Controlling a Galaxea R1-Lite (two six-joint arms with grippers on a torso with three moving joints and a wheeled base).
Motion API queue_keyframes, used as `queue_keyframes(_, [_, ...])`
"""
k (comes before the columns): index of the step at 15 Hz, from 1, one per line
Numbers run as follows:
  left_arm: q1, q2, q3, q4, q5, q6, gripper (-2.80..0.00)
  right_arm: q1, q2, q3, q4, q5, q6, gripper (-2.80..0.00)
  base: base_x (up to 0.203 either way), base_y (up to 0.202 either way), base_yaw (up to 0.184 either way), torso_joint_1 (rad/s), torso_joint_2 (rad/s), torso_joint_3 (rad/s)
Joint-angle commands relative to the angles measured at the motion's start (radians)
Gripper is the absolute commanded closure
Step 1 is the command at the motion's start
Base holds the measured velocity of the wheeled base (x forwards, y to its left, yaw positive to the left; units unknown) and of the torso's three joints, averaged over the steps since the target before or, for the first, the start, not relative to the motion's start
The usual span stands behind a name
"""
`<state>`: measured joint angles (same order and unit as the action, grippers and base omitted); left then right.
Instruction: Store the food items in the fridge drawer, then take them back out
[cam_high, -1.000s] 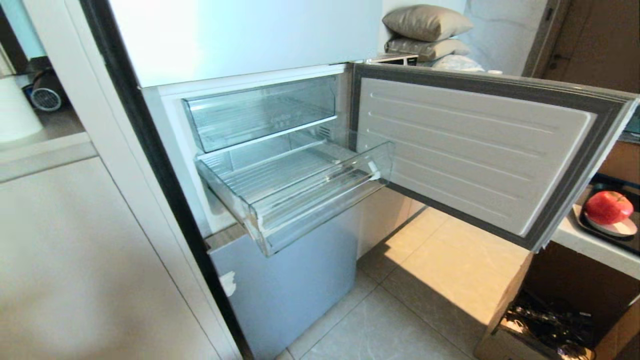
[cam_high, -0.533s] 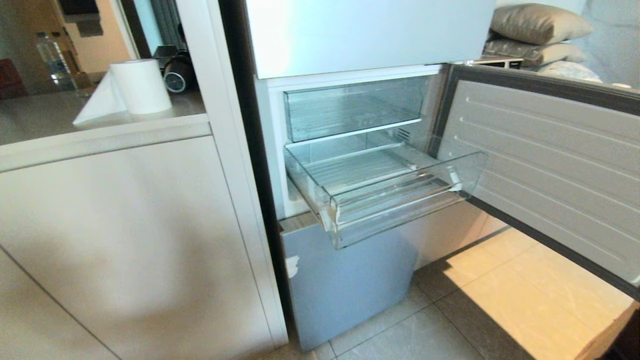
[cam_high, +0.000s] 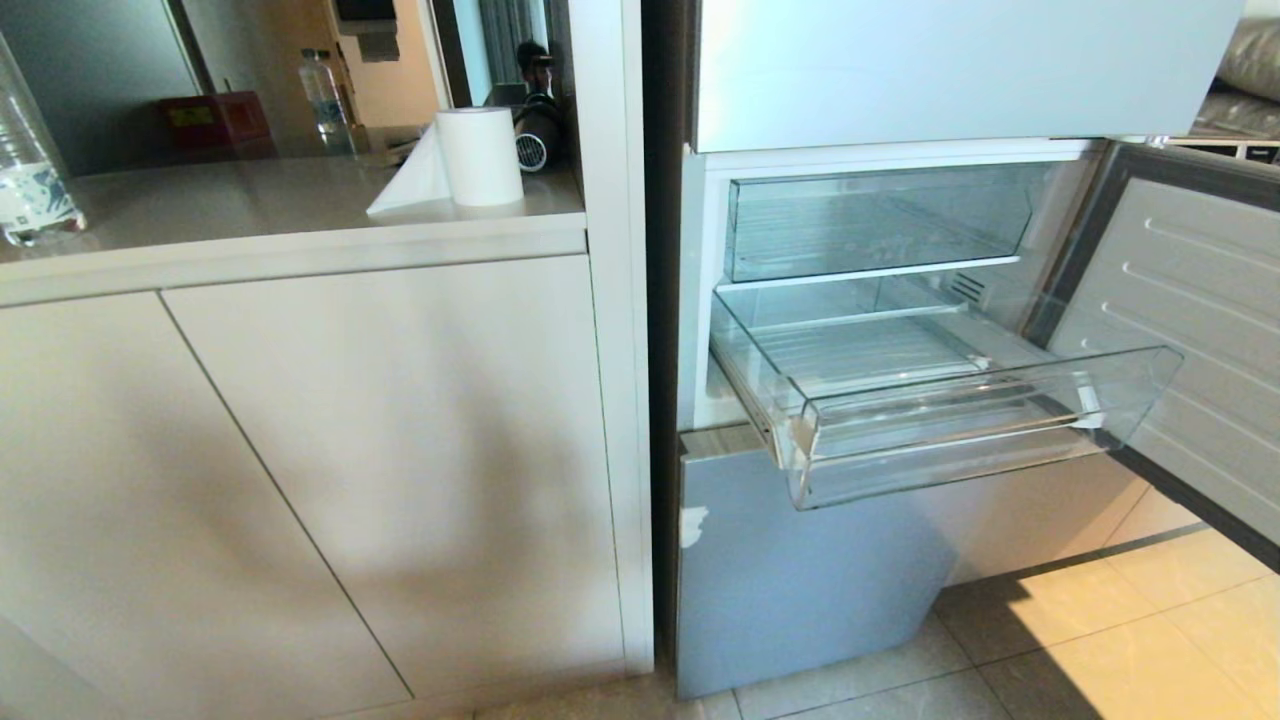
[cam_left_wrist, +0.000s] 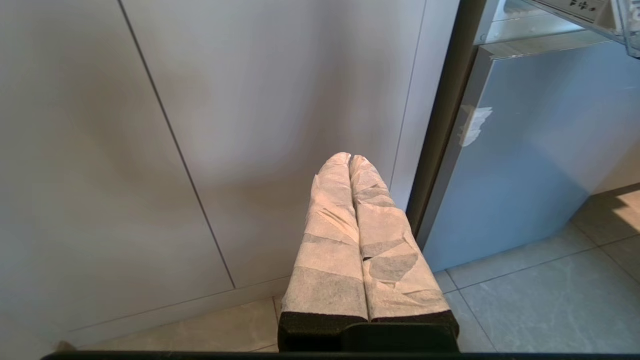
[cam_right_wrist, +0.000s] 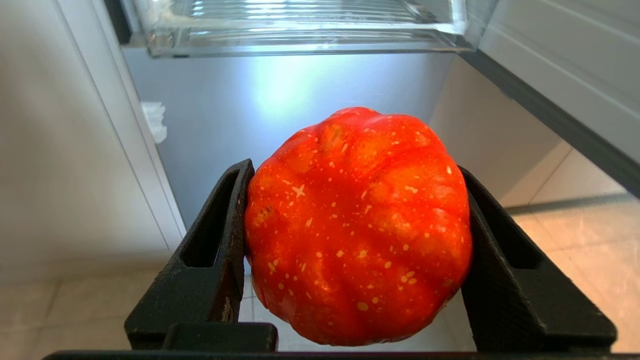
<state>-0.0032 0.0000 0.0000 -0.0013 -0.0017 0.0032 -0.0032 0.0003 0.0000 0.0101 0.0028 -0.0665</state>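
Note:
A fist-sized red apple-like fruit (cam_right_wrist: 357, 230) with pale speckles sits between the black jaws of my right gripper (cam_right_wrist: 355, 170), which is shut on it. The gripper hangs low in front of the fridge's blue-grey lower door. The fridge drawer (cam_high: 960, 450) is pulled out with its ribbed floor bare; its underside (cam_right_wrist: 300, 30) shows above the fruit in the right wrist view. My left gripper (cam_left_wrist: 349, 157), with tape-wrapped fingers pressed together, is shut on nothing and faces the cabinet front. Neither arm shows in the head view.
A second clear drawer (cam_high: 880, 220) sits pushed in above. The open fridge door (cam_high: 1200, 330) stands to the right of the drawer. A beige cabinet (cam_high: 350, 450) fills the left, and its counter (cam_high: 250, 200) carries a paper roll (cam_high: 480, 155) and a bottle (cam_high: 30, 180).
The camera has swung left, so the fridge now sits at the picture's right. The counter with a red fruit on a plate has left the view.

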Motion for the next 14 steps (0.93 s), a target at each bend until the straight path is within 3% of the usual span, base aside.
queue_keyframes(1, [0.000, 0.000, 0.002, 0.000, 0.000, 0.000, 0.00, 0.000, 0.028, 0.002, -0.001, 0.002, -0.015, 0.00, 0.000, 0.000, 0.000, 0.000, 0.00, 0.000])
queue_keyframes(4, [0.000, 0.000, 0.002, 0.000, 0.000, 0.000, 0.00, 0.003, 0.283, -0.039, -0.134, 0.019, 0.003, 0.00, 0.000, 0.000, 0.000, 0.000, 0.00, 0.000])
queue_keyframes(6, [0.000, 0.000, 0.002, 0.000, 0.000, 0.000, 0.00, 0.003, 0.524, -0.150, -0.191, 0.040, 0.032, 0.00, 0.000, 0.000, 0.000, 0.000, 0.00, 0.000])
queue_keyframes(10, [0.000, 0.000, 0.002, 0.000, 0.000, 0.000, 0.00, 0.005, 1.040, -0.524, -0.240, 0.090, 0.130, 0.00, 0.000, 0.000, 0.000, 0.000, 0.00, 0.000])
queue_keyframes(14, [0.000, 0.000, 0.002, 0.000, 0.000, 0.000, 0.00, 0.013, 1.502, -0.893, -0.287, 0.124, 0.174, 0.00, 0.000, 0.000, 0.000, 0.000, 0.00, 0.000])
